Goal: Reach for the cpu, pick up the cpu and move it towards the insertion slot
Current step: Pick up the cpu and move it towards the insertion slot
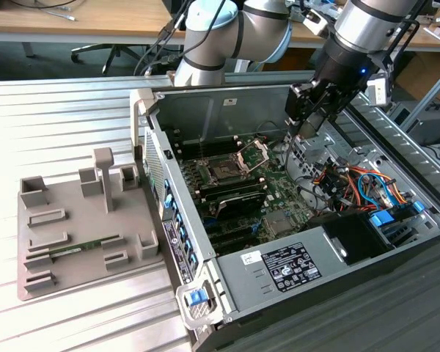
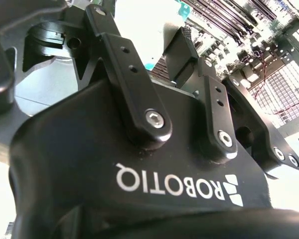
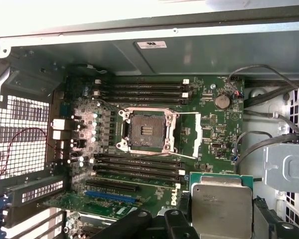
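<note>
Well off to the side of the square dark processor socket with its shiny silver frame [image 3: 146,130], the arm's black gripper [image 1: 310,121] hangs over the open grey computer case [image 1: 205,103]. It looks clenched on the flat square silvery chip with the thin rim, the cpu [image 3: 221,201]. In the first wrist view dark pads flank the chip on two sides, and it sits clear of the green board. So the chip is in the grip, not in the socket, and a fair way from it.

The socket lies open, its hinged silver bracket [image 1: 253,154] tipped up beside it.

The risks, as I judge them:
- The hold is on thin edges, so a jolt could tilt the chip or let it slip onto the board.
- Come in low towards the socket and a corner could catch the raised bracket or frame.
- Arrive skewed and the chip could press on the socket's contacts and damage them.
- The bundle of orange and blue cables [image 1: 345,180], on the gripper's side of the socket, could snag it.
</note>
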### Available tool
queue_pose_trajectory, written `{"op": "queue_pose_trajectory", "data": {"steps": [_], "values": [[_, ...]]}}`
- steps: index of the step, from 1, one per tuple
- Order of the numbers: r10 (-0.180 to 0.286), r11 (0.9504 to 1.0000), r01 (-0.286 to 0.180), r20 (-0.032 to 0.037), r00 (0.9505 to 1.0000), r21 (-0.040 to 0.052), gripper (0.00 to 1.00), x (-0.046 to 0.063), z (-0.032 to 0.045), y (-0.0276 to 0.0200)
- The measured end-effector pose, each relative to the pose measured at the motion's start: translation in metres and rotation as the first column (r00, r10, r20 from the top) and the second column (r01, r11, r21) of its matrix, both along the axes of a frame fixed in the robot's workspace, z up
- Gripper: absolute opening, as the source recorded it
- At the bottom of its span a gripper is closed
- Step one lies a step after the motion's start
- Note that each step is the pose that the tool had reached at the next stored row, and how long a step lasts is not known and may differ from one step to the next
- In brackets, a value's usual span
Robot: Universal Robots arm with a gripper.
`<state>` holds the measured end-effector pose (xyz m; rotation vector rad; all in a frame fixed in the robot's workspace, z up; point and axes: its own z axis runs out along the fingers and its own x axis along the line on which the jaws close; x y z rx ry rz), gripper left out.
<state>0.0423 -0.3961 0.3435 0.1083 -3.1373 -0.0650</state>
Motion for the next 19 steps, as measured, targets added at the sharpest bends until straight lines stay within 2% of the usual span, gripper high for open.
{"op": "queue_pose_trajectory", "data": {"steps": [2, 19], "values": [[0.0, 1.0, 0.0, 0.0, 1.0, 0.0, 0.55, 0.0, -0.0041, 0.0], [0.0, 1.0, 0.0, 0.0, 1.0, 0.0, 0.55, 0.0, -0.0108, 0.0]]}}
